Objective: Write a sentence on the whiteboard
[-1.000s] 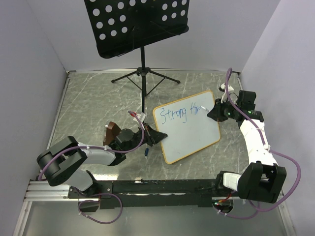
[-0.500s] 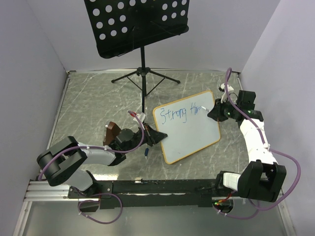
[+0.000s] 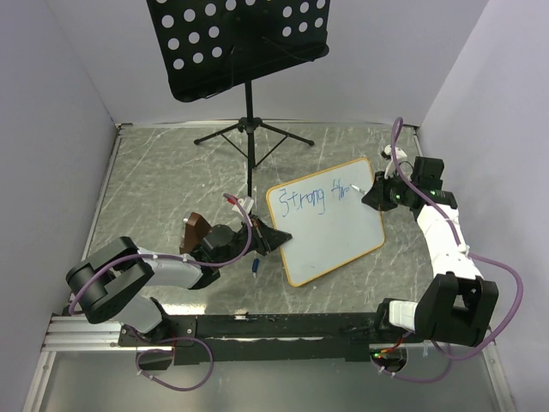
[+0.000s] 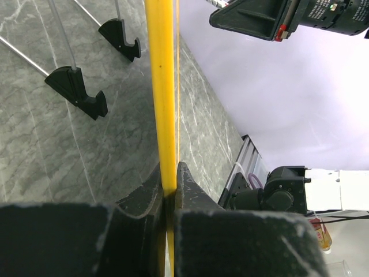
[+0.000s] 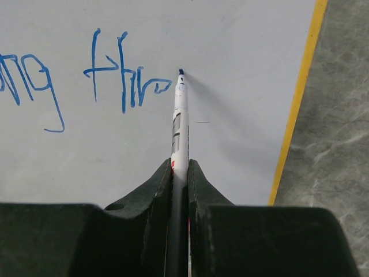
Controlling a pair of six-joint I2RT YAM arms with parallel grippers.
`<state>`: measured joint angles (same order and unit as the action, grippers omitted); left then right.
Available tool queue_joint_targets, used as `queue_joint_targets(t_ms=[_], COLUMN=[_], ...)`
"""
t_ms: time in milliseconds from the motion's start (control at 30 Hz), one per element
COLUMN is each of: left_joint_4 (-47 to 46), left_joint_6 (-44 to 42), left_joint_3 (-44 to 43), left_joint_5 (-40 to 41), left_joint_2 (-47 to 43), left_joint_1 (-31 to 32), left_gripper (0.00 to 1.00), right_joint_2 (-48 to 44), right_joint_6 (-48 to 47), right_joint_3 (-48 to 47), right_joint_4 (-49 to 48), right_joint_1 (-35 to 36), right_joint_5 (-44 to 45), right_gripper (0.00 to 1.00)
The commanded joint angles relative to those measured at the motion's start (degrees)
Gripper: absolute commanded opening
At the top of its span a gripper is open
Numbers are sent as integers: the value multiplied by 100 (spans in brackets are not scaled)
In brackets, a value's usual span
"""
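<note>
The whiteboard (image 3: 330, 232) lies tilted on the table, white with a tan-orange frame. Blue writing (image 3: 313, 197) on its upper part reads "Strong thro"; the right wrist view shows "thro" (image 5: 127, 86). My right gripper (image 3: 372, 192) is shut on a white marker (image 5: 180, 133) with its blue tip touching the board just right of the last letter. My left gripper (image 3: 276, 238) is shut on the board's left edge; the left wrist view shows the yellow frame (image 4: 163, 98) pinched between the fingers (image 4: 184, 190).
A black perforated music stand (image 3: 236, 43) rises at the back, its tripod feet (image 3: 249, 133) on the marble table behind the board. A small blue object (image 3: 256, 267) lies near the left gripper. Grey walls close both sides.
The right gripper has moved the marker slightly right along the first line, and the blue writing after "Strong" has grown by a letter. The left arm and board have not moved.
</note>
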<state>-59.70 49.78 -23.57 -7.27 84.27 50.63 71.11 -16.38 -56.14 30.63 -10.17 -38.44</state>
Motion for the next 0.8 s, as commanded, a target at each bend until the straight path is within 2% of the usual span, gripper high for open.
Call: queue_joint_targets(t_ms=[0,433,767], left_joint_4=[-604,-560,-534], left_joint_6=[-197,-197,-214], left_joint_3=[-174,-183,-209], left_joint_5=[-240,-214,-240], left_joint_2=[-33,-42,-51], left_joint_1=[26,26,26], left_gripper=[1,1,1], right_joint_2=[8,-247,-54], right_joint_6=[-155,-462,-225], right_joint_3=[33,305,-37], right_joint_4=[4,320,92], right_joint_1=[-28,-37,-108], right_joint_5=[-85,46,258], right_gripper=[0,0,0])
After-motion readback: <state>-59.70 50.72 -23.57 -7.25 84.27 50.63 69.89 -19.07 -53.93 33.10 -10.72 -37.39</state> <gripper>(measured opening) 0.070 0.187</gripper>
